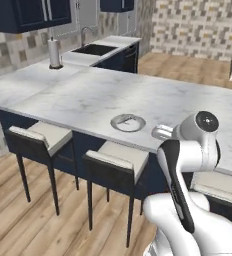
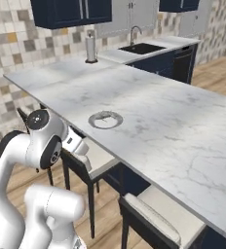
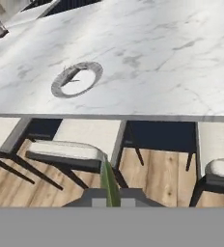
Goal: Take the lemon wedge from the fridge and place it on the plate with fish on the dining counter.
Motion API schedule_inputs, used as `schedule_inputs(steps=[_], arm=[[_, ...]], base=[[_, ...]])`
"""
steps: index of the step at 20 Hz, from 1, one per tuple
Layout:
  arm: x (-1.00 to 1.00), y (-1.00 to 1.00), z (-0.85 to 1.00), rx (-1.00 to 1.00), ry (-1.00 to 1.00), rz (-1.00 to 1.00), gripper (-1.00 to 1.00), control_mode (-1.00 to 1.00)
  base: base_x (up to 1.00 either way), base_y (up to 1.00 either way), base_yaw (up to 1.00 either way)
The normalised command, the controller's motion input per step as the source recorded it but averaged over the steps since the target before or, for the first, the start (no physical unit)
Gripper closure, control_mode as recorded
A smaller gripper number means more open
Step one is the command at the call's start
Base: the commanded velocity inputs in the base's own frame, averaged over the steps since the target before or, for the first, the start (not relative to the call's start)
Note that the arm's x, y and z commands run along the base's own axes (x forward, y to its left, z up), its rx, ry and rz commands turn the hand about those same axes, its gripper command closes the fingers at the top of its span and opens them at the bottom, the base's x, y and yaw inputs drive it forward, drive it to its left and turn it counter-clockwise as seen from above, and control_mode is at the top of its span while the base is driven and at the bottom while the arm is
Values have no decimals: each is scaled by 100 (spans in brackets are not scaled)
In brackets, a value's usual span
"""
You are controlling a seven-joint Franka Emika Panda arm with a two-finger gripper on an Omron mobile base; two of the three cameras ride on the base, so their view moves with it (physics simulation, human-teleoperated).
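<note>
Left base: marbled white-grey dining counter [image 1: 88,95], round shallow-rimmed plate [image 1: 128,122] near its front edge | Right base: plate [image 2: 105,119] above pale-seated stools [image 2: 93,155] | Hand: gripper [image 3: 110,201] pinched on thin green lemon wedge [image 3: 108,181], over wood-plank floor [image 3: 157,173]

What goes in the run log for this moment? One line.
phase: carry | end effector: shut on lemon wedge | plate: on dining counter, ahead

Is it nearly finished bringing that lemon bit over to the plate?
Partly. The lemon wedge is out of the fridge, pinched in the shut gripper. The robot faces the dining counter, short of the plate. Reaching over the stools and dropping it remains.
</note>
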Motion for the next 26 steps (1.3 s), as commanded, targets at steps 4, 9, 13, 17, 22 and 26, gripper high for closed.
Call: schedule_inputs(steps=[4,9,13,17,22,26], arm=[[75,23,0,0,3,-30,100,-100],[100,64,0,-2,15,-30,100,-100],[100,17,0,8,27,-17,100,-100],[100,-29,17,29,42,1,100,-100],[57,-22,37,11,27,3,100,-100],[26,0,-60,0,-27,1,100,-100]], base=[[25,6,-13],[0,0,0],[0,0,0],[0,0,0],[0,0,0],[0,0,0]])
